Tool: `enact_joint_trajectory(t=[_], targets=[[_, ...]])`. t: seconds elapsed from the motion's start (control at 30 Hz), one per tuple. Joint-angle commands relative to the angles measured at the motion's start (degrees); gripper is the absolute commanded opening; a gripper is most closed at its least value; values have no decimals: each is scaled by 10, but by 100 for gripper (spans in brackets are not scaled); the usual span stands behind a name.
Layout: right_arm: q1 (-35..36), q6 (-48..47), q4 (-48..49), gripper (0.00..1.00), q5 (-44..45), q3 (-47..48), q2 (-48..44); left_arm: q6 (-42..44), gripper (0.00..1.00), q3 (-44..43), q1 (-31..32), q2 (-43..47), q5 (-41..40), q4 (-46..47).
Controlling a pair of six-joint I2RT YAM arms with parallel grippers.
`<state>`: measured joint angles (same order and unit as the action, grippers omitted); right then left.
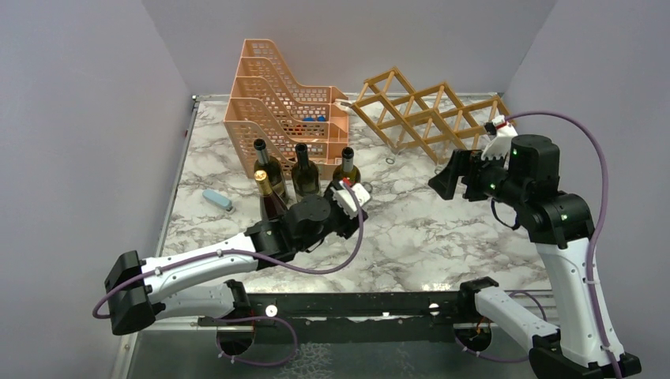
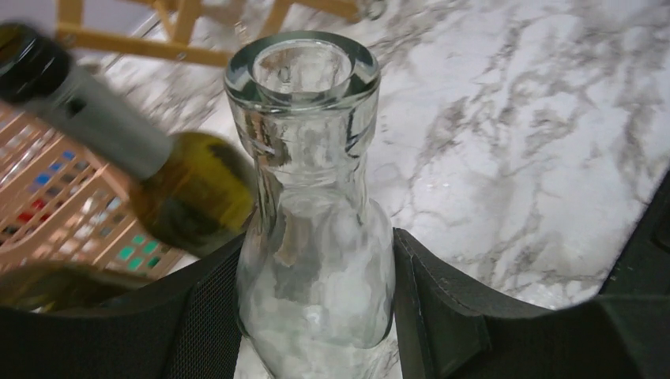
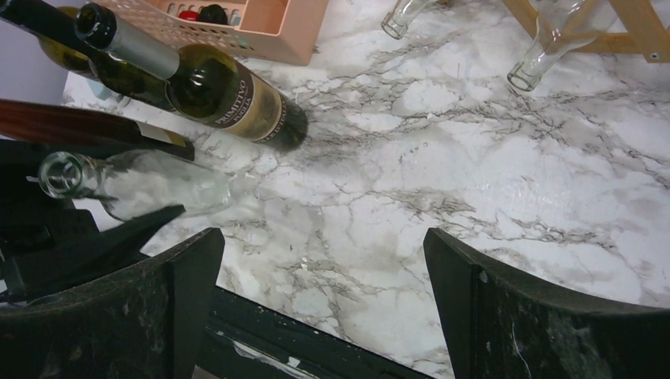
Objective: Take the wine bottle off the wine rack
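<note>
The clear glass wine bottle stands upright and off the rack near the middle of the white-and-grey marble table, its open mouth pointing up; whether its base touches the marble cannot be told. The left gripper pinches it, one black finger pressed against each side of the bottle's body below the shoulder. Just beside it on the far left stand three dark green glass bottles and a brown bottle with a gold foil top, in front of the orange perforated plastic tray organizer. The light tan wooden lattice wine rack sits at the far right, well apart from the held bottle. The right gripper hangs above the marble near the rack, its jaws spread wide with nothing between them.
</note>
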<state>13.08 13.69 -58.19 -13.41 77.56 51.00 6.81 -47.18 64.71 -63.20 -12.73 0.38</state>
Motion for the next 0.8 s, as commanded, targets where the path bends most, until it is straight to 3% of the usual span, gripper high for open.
enact_joint_trajectory(t=[0.0,0.2,0.33,0.77], targets=[[3,5,26,100,-3,-18,1,-74,20,60,-11,58,-169,74],[3,8,26,100,1,-24,-4,-93,10,130,-15,80,-284,171],[3,11,27,100,0,-32,-5,-114,10,145,-19,69,-338,203],[3,13,44,100,-6,-55,-8,-160,5,193,-21,40,-423,264]])
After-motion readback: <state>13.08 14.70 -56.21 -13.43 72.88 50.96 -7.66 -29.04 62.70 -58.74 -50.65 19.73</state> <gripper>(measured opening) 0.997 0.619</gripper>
